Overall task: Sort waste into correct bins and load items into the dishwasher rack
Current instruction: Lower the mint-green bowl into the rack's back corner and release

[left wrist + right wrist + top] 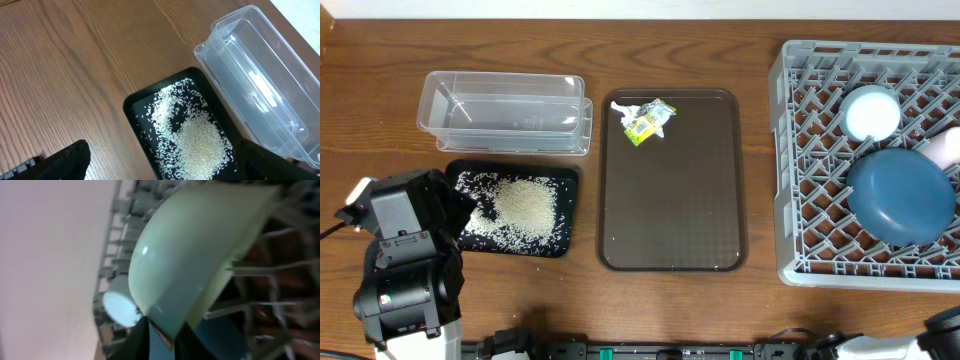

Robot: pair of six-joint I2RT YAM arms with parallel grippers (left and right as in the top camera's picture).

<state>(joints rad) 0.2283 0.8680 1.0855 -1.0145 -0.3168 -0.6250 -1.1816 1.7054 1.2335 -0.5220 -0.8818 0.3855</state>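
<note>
A heap of white rice (520, 207) lies in the black tray (565, 180). My left gripper (167, 167) hovers open just above it, with the rice (200, 145) between its fingers. The clear tub (505, 110) sits behind the black tray. A crumpled wrapper (648, 121) lies on the brown tray (670, 200). In the dishwasher rack (800, 150) are the dark-blue dish (900, 195) and the light-blue bowl (872, 112). My right gripper (167, 340) has the rim of the pale green cup (190, 255) between its narrow jaws, over the rack. That gripper is outside the overhead view.
The left arm's body (405, 270) covers the table's front left corner. In the left wrist view the clear tub (255, 75) stands close to the black tray's (132, 107) far side. The rack's grey wall rises at the right of the brown tray.
</note>
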